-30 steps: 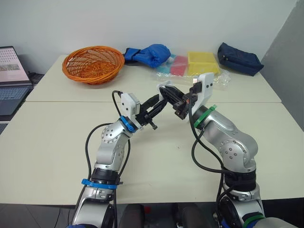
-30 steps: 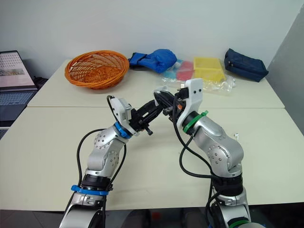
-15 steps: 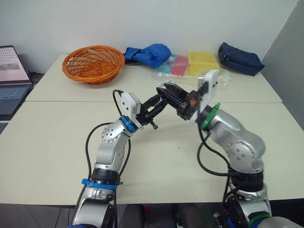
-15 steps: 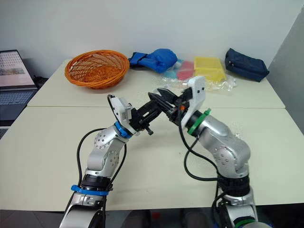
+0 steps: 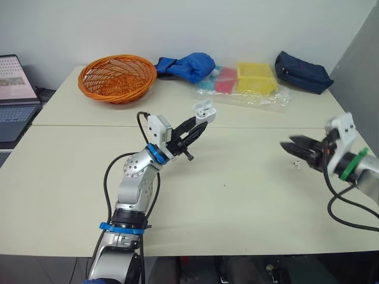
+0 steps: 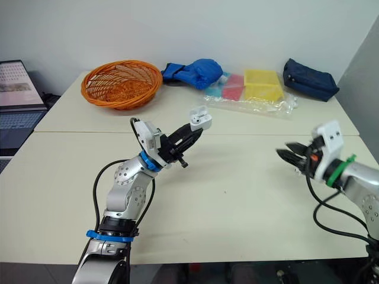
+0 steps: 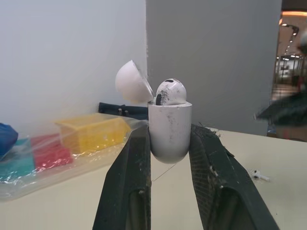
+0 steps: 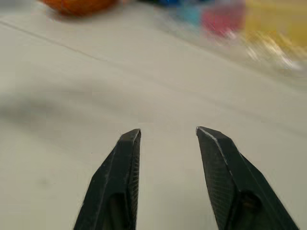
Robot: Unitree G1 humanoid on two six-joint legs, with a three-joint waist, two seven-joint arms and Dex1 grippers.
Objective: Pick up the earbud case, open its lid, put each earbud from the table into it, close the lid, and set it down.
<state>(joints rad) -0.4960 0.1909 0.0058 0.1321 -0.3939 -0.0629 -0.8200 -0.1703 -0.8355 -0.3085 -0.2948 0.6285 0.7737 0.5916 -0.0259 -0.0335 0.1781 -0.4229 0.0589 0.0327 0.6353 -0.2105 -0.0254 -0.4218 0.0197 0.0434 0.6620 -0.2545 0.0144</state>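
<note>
On the table (image 5: pixel 225 201), an earbud (image 5: pixel 295 164) is lying just beside the spread right gripper (image 5: pixel 286 149); the left gripper (image 5: pixel 197 123) is pinching the open earbud case (image 5: pixel 204 110).

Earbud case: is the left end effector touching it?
Touching. The left wrist view shows the left end effector with fingers pressed against both sides of the earbud case.
</note>
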